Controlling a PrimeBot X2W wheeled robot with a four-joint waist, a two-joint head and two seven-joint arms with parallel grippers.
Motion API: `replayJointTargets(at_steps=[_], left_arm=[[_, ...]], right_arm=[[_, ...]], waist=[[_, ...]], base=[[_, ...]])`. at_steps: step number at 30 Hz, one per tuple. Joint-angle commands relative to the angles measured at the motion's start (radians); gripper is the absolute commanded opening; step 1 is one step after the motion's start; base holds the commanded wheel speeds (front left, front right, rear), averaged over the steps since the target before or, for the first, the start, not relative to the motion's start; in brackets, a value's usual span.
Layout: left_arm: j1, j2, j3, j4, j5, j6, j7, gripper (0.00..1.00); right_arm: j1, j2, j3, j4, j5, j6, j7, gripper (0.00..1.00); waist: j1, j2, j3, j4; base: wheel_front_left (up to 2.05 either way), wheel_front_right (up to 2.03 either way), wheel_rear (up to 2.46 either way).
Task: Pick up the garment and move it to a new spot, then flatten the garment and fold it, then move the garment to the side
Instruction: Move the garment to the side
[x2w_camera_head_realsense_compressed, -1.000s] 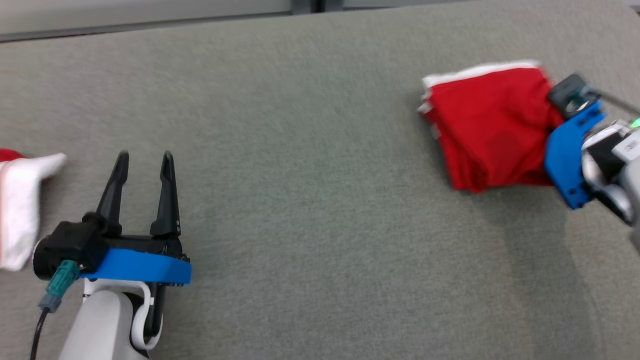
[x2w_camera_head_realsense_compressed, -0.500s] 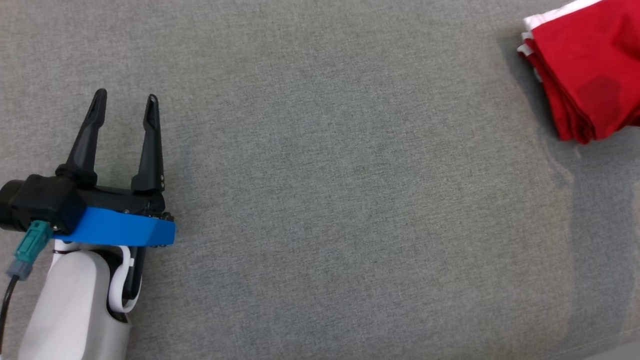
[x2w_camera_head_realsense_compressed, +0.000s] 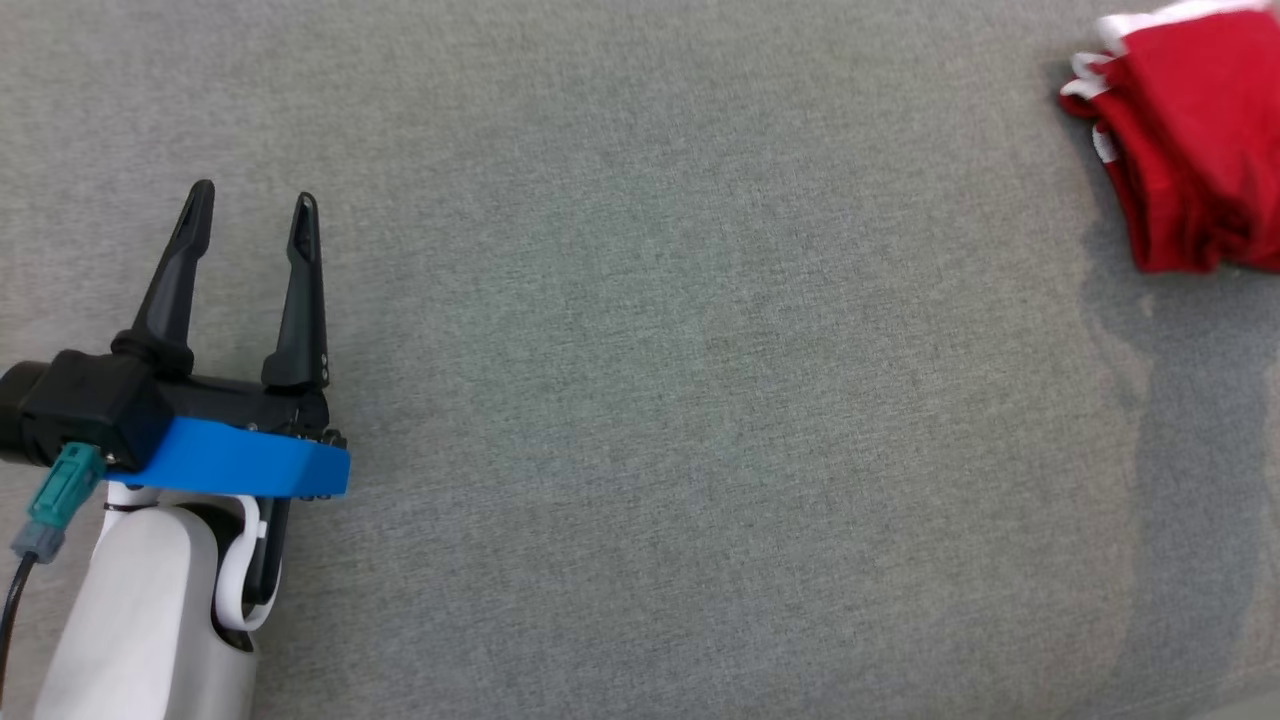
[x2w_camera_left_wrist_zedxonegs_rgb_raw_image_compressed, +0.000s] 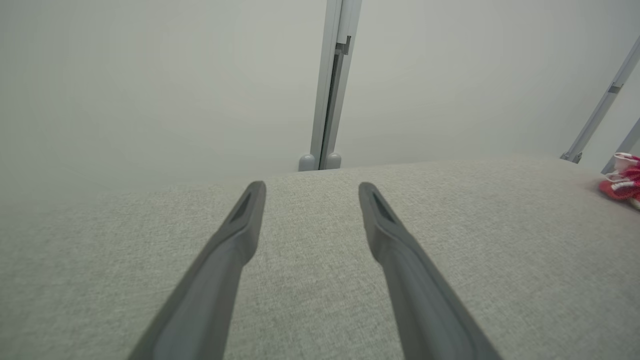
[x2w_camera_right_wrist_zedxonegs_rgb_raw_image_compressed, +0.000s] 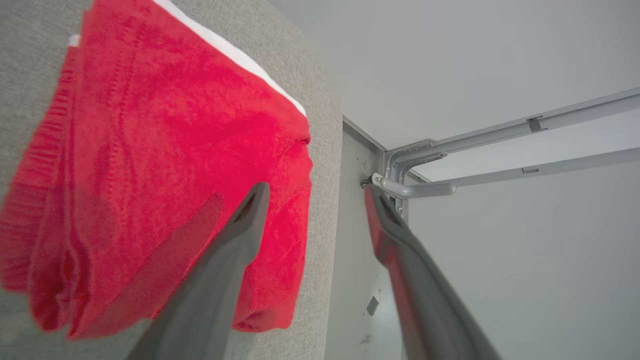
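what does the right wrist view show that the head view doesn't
Right wrist view: the right end effector, fingers apart, near the garment, which lies by the edge of the grey surface; beyond that edge, pale metal frame rails.
Head view: the left end effector, open over bare fabric well to the garment's left, with its blue bracket and teal plug.
Shared: the folded red garment with white trim, lying on the grey surface.
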Motion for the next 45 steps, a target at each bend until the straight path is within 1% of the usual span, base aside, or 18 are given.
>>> replayJointTargets(at_steps=[1,5,9,10,12,16,18,21,28,31,37,45], left_arm=[[0.011,-0.001,-0.001,0.007,-0.008,0.002,-0.01,1.0],[0.033,-0.022,-0.009,0.044,-0.018,0.006,-0.031,1.0],[0.069,-0.048,-0.011,0.101,-0.034,0.008,-0.055,1.0],[0.069,-0.048,-0.011,0.101,-0.034,0.008,-0.055,1.0],[0.096,-0.059,-0.011,0.133,-0.043,0.008,-0.063,1.0],[0.152,-0.078,-0.009,0.185,-0.055,0.011,-0.075,1.0],[0.18,-0.082,-0.002,0.203,-0.062,0.013,-0.078,1.0],[0.222,-0.089,0.003,0.22,-0.063,0.018,-0.082,1.0],[0.294,-0.094,0.021,0.245,-0.051,0.027,-0.086,1.0],[0.315,-0.101,0.028,0.247,-0.05,0.023,-0.086,1.0],[0.339,-0.114,0.045,0.248,-0.038,0.023,-0.087,1.0],[0.329,-0.125,0.057,0.252,-0.026,0.013,-0.087,1.0]], right_arm=[[0.016,0.012,-0.013,0.005,-0.013,0.0,-0.011,1.0],[0.062,0.066,-0.076,-0.002,-0.016,0.0,-0.039,1.0],[0.154,0.154,-0.188,-0.043,0.006,0.0,-0.097,1.0],[0.154,0.154,-0.188,-0.043,0.006,0.0,-0.097,1.0],[0.221,0.205,-0.239,-0.073,0.026,0.0,-0.131,1.0],[0.376,0.312,-0.32,-0.173,0.062,0.0,-0.182,1.0],[0.457,0.358,-0.34,-0.232,0.09,0.0,-0.192,1.0],[0.568,0.426,-0.363,-0.313,0.102,0.0,-0.206,1.0],[0.73,0.545,-0.402,-0.458,0.07,0.0,-0.219,1.0],[0.773,0.573,-0.414,-0.505,0.054,0.0,-0.207,1.0],[0.827,0.595,-0.406,-0.574,0.038,0.0,-0.179,1.0],[0.841,0.603,-0.388,-0.558,0.05,0.0,-0.183,1.0]], waist=[[-0.0001,-0.0001,-0.015,0.004],[-0.0001,-0.0001,-0.081,0.025],[-0.0001,-0.0001,-0.177,0.055],[-0.0001,-0.0001,-0.177,0.055],[-0.0001,-0.0001,-0.228,0.072],[-0.0001,-0.0001,-0.323,0.107],[-0.0001,-0.0001,-0.358,0.122],[-0.0001,-0.0001,-0.405,0.144],[-0.0001,-0.0001,-0.469,0.17],[-0.0001,-0.0001,-0.488,0.171],[-0.0001,-0.0001,-0.506,0.17],[-0.0001,-0.0001,-0.504,0.175]], base=[[0.0,0.0,0.0],[0.0,0.0,0.0],[0.0,0.0,0.0],[0.0,0.0,0.0],[0.0,0.0,0.0],[0.0,0.0,0.0],[0.0,0.0,0.0],[0.0,0.0,0.0],[0.0,0.0,0.0],[0.0,0.0,0.0],[0.0,0.0,0.0],[0.0,0.0,0.0]])
